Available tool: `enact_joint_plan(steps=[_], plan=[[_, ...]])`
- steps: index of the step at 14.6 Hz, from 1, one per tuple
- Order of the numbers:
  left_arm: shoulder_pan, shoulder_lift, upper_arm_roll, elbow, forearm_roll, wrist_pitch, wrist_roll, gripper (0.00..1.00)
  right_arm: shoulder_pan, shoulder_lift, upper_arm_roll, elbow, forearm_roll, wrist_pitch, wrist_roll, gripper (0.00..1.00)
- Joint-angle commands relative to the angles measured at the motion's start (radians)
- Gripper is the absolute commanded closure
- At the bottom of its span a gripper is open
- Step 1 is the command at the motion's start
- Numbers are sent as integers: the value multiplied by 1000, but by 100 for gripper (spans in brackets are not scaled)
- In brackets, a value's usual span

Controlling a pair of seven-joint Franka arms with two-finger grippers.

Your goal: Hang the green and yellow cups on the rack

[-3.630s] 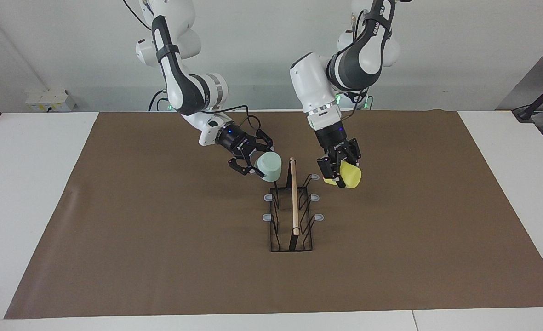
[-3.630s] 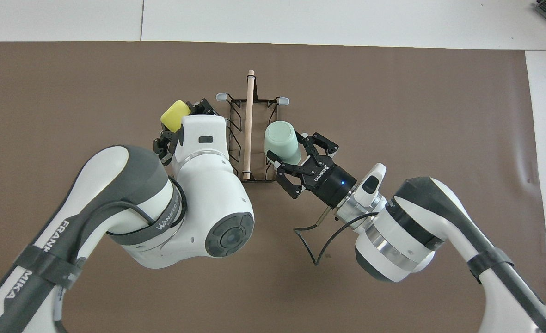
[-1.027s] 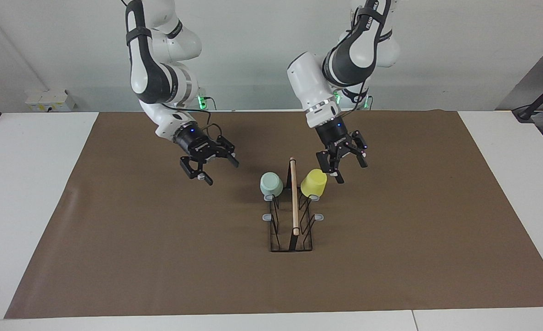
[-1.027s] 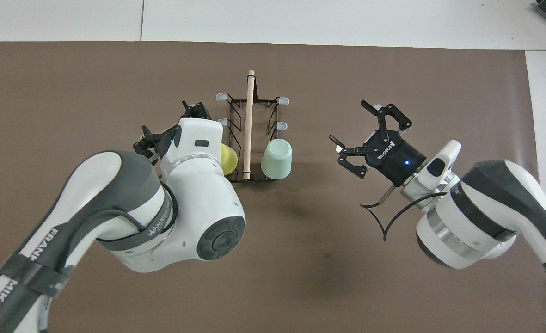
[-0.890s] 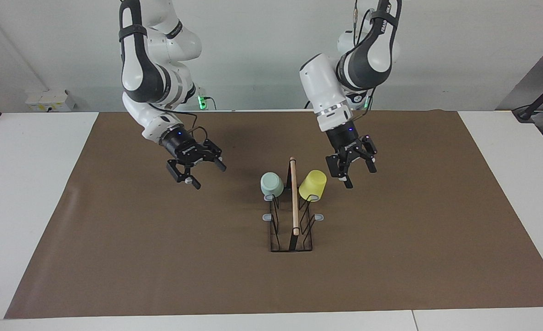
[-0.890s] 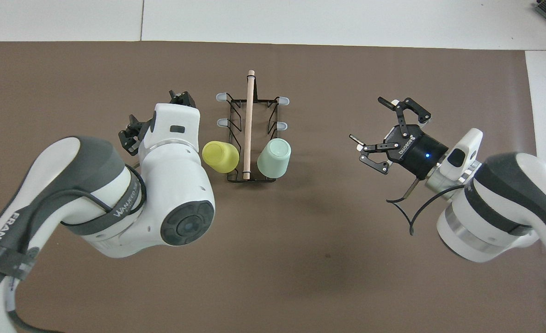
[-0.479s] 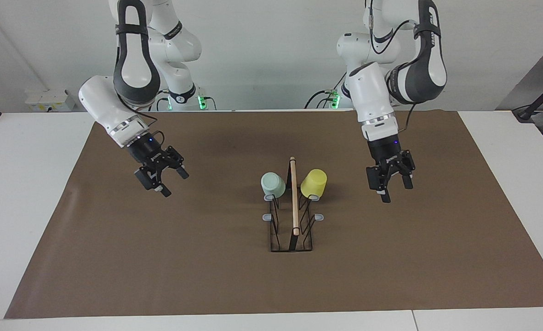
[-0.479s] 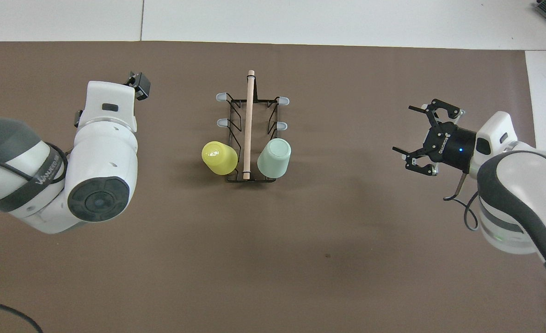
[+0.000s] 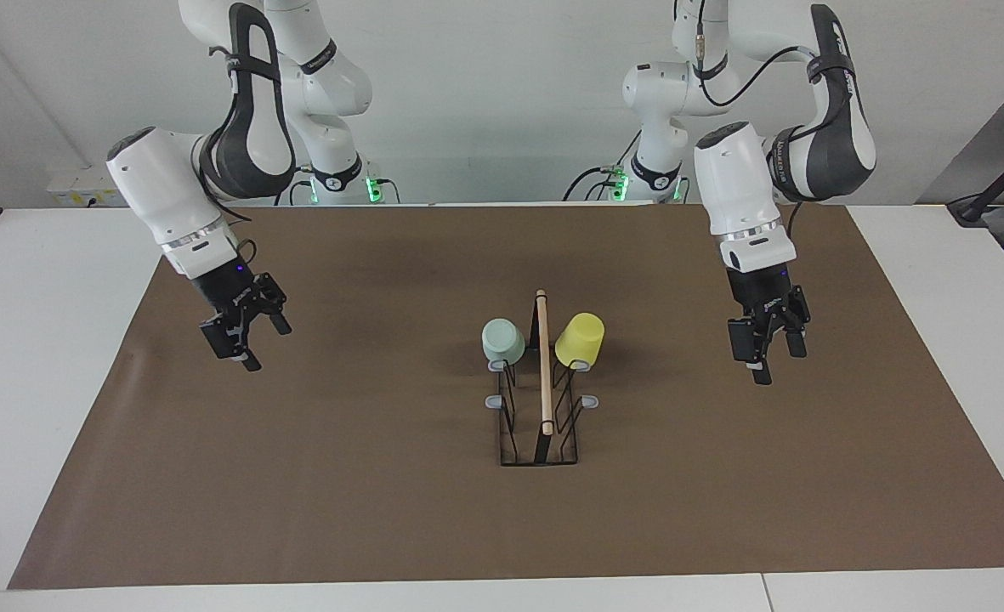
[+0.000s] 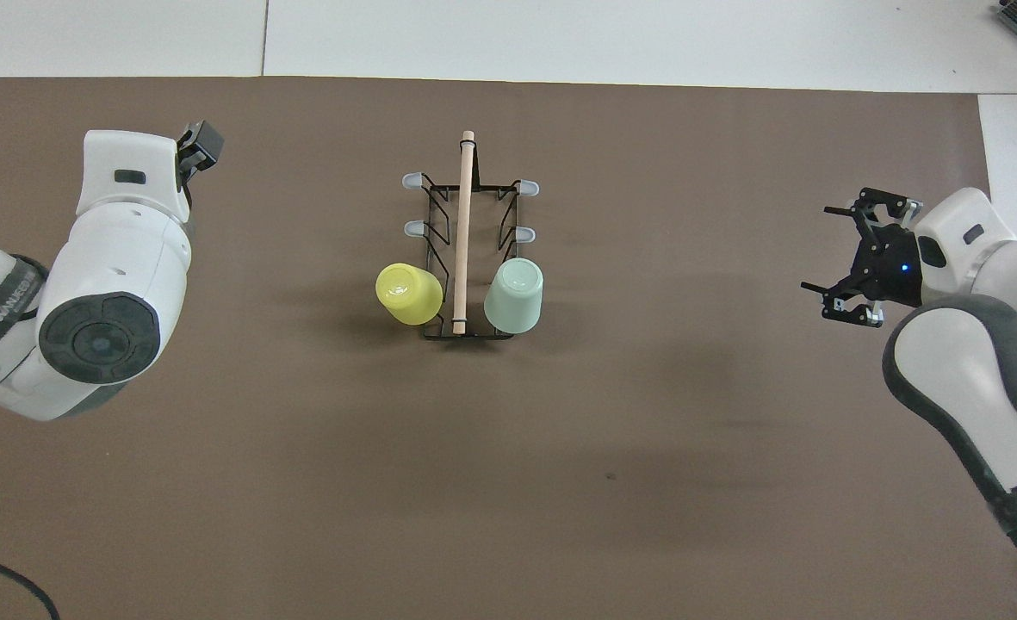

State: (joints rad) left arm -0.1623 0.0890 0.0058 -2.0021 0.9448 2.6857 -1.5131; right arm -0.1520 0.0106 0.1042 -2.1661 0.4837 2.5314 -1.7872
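the rack (image 9: 540, 399) stands mid-mat, its wooden rod (image 9: 543, 361) running along the top, and both cups hang mouth-down on the pair of prongs at the rack's end nearest the robots: the mint green cup (image 9: 502, 340) on the side toward the right arm's end of the table, the lemon yellow cup (image 9: 579, 338) on the side toward the left arm's end, the rod between them. the four other grey-tipped prongs (image 10: 416, 182) are bare. the right gripper (image 9: 242, 340) hangs over bare brown mat (image 9: 297, 476) well apart from the rack, jaws spread wide and holding nothing; the left gripper (image 9: 765, 348) hangs over the mat at the other end, also well apart from the rack, jaws open and empty. judged from how they lie, the hanging looks done. these cups seem light, stiff plastic with smooth tapered walls, likely slippery, so a hold across the wall near the base would suit if one needed reseating. the mat around the rack offers open room on every side, and its edges lie well away from the rack.
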Motion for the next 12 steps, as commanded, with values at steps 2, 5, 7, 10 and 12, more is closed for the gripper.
enact_joint_plan(steps=[2,5,7,10,12], plan=[[3,15,-12,54,-95,-56,76,0,-21,-6,2,84,-312,-106,343,0],[-3,14,-15,109,-257,-151,239,0,-8,-9,5,166,-550,-256,674,0],[0,6,-15,134,-375,-191,393,0,-3,-12,14,199,-658,-350,851,0],[10,-11,-12,137,-559,-231,656,0,23,-27,12,265,-689,-512,1215,0],[38,-29,-10,135,-660,-280,822,0,90,-32,-17,317,-688,-646,1424,0]])
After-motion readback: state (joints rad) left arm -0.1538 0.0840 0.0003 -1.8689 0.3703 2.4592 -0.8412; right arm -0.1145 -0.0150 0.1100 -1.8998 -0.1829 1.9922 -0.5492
